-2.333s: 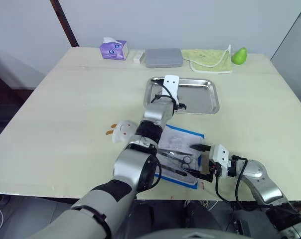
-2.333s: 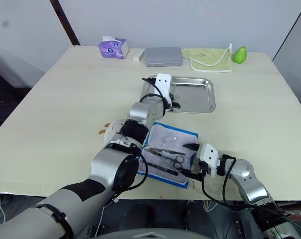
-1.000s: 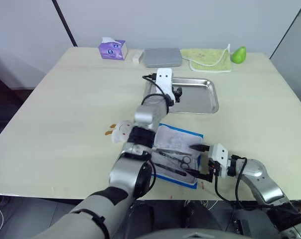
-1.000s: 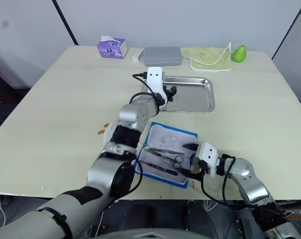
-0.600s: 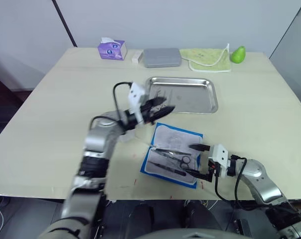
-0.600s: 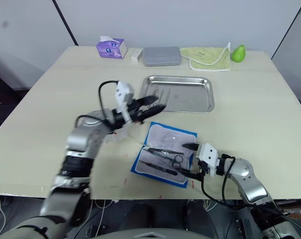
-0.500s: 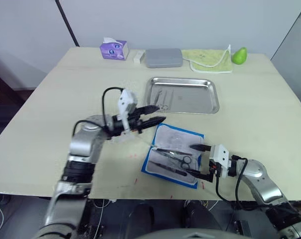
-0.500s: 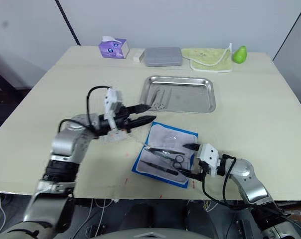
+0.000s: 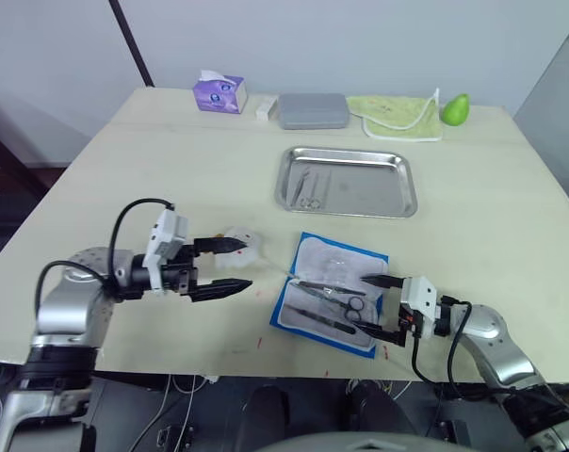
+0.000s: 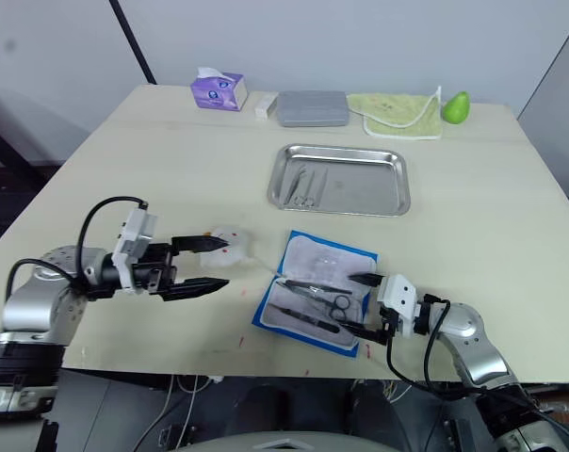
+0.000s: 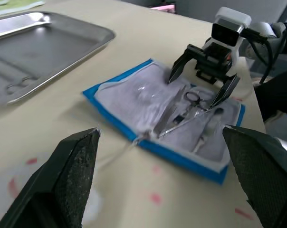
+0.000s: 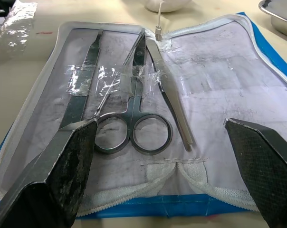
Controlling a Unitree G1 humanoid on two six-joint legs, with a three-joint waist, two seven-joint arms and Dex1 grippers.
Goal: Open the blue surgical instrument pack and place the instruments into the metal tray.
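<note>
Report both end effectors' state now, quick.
Left end effector: open, holding nothing, beside the blue surgical instrument pack.
Right end effector: open, holding nothing, at the opened pack's edge by the instruments.

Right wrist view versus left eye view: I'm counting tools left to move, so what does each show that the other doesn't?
Right wrist alone: clear film strips over the silver ring-handled scissors and the flat silver tools beside them.

Left eye alone: the three small instruments in the shiny rectangular metal tray, the open left gripper, the grey rectangular case, the purple tissue box.

Both: the opened blue pack with pale lining and the open right gripper at its edge.
</note>
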